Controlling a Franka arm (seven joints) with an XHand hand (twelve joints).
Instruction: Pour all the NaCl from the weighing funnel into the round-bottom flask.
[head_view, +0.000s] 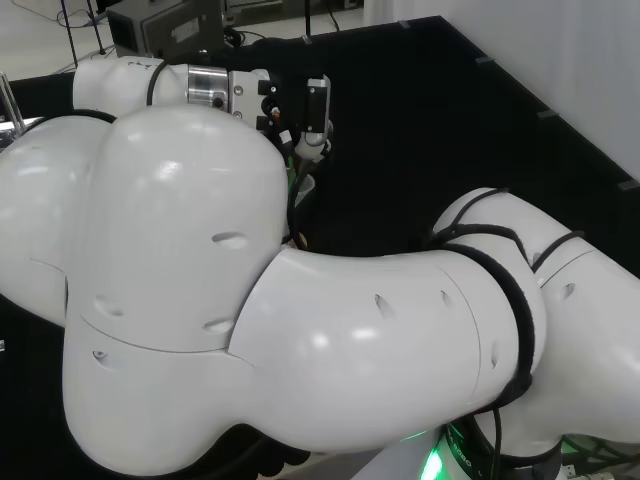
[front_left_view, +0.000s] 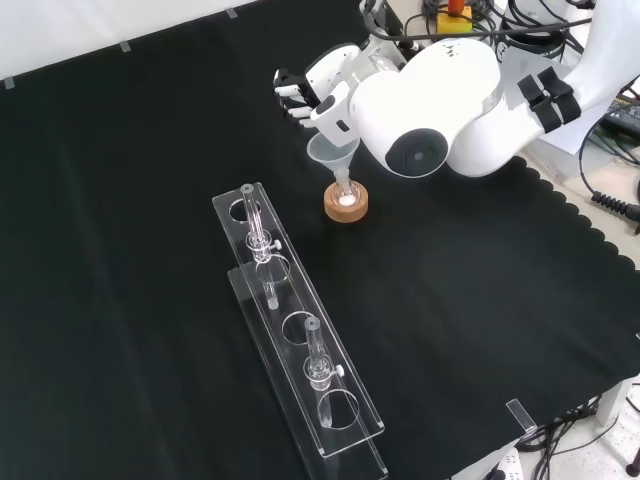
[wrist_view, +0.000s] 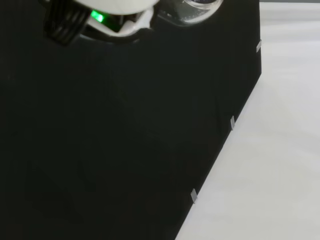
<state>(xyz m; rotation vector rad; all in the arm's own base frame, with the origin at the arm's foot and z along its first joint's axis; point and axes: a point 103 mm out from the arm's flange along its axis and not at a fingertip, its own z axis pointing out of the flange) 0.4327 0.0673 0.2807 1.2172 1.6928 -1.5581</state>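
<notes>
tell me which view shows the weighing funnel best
The front view: the weighing funnel stands spout down in the flask on the cork ring, beside the hand. In the head view the arm's links stand before that spot; the wrist view looks across bare cloth.

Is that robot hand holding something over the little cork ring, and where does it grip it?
The funnel there isn't gripped, it rests in the flask; the hand and the arm's link hide anything the hand may hold.

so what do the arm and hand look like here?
Arm: glossy white rounded links, a round grey cap on one joint, black cables held by black straps, green light at the base. Hand: black and white, dark fingers on a white palm shell.
</notes>
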